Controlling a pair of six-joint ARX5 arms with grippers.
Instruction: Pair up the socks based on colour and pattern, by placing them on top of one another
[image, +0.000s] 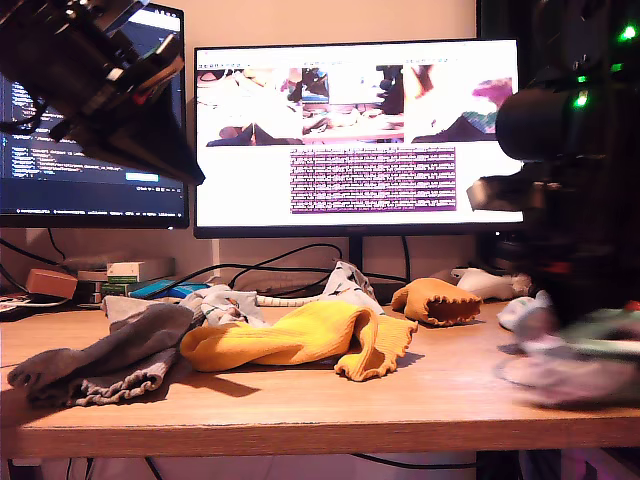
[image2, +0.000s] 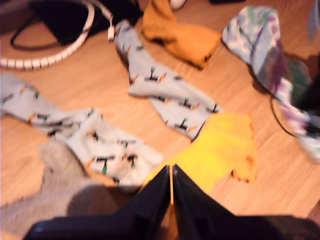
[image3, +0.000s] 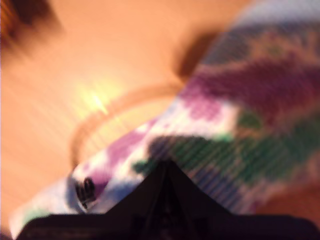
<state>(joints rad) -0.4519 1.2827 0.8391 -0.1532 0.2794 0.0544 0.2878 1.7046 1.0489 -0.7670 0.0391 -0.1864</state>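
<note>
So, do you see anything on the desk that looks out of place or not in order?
Yes. The socks are unpaired: the two mustard-yellow socks lie apart, and the two grey-blue printed socks are spread separately. A white ribbed cable also curls among them, which does not belong with the socks.

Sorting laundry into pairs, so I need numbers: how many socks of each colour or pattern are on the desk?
pale printed socks: 2
mustard-yellow socks: 2
grey sock: 1 for sure; the heap may hide another
blotched fuzzy sock: 1 for sure; too blurred to rule out a second
Total: 6 clearly seen
</note>
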